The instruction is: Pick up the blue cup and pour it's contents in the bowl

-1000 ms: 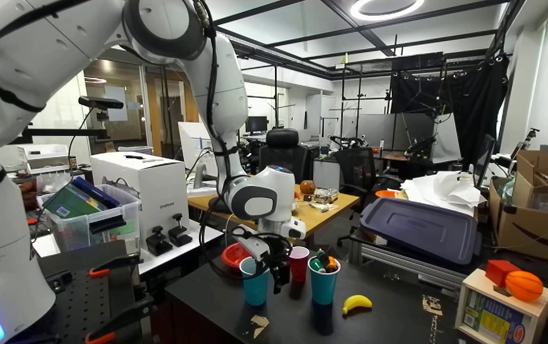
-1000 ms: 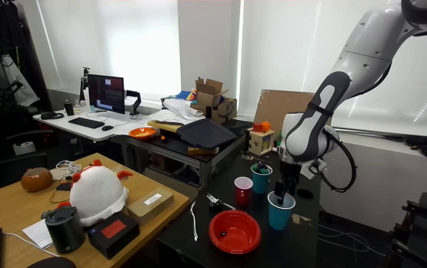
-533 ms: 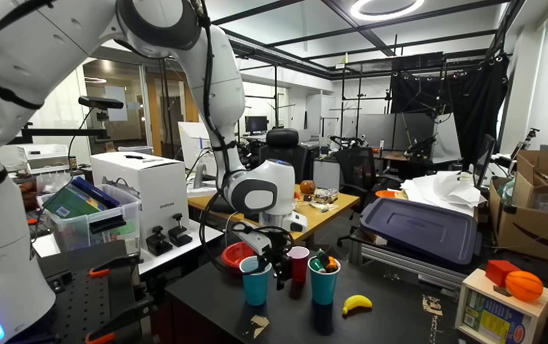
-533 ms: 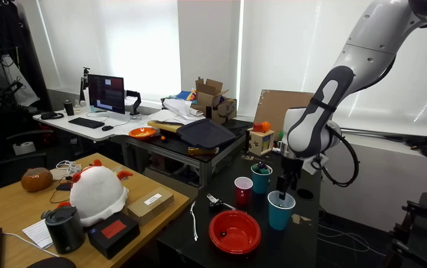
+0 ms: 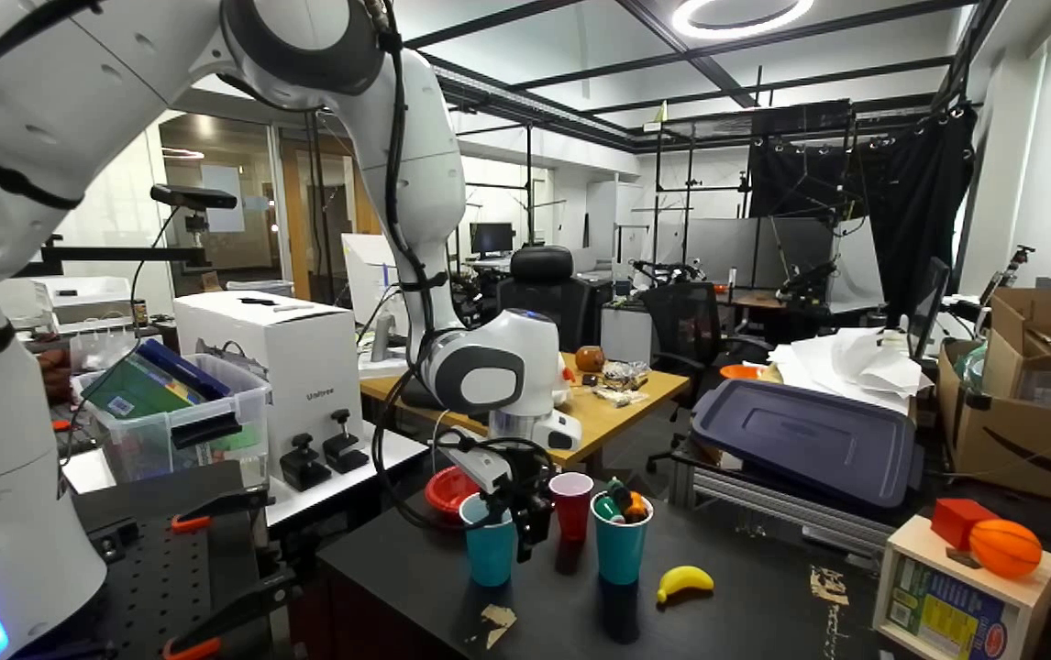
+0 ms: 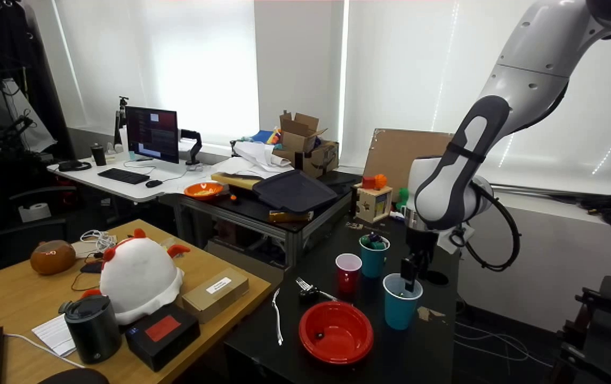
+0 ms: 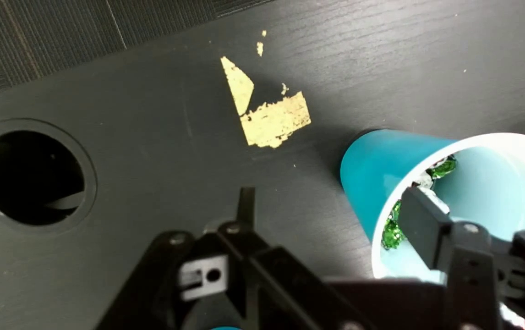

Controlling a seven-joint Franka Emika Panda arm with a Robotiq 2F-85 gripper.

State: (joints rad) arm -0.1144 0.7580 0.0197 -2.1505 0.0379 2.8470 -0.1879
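In an exterior view the black table [image 6: 407,360] runs from near to far, its left and right edges both showing, with bare room in the near right part. The red bowl [image 6: 340,344] sits in the near part, about midway between those edges, mouth up. Right of it and slightly farther off, the blue cup [image 6: 399,314] stands on the table, apart from the bowl and near the right edge, a peeled patch [image 7: 276,121] lying between cup and edge. The cup is upright, mouth up, long axis vertical. Farther away, apart from it, stands the teal cup [image 6: 374,262], with the red cup [image 6: 348,274] close on its left. The gripper [image 7: 334,208] is over the blue cup, pointing down, its jaws spread wide: one finger over or in the cup's mouth, the other out over the table, a stretch of rim between them. Whether either finger touches the cup I cannot tell. Green shiny pieces [image 7: 393,233] lie inside the cup.
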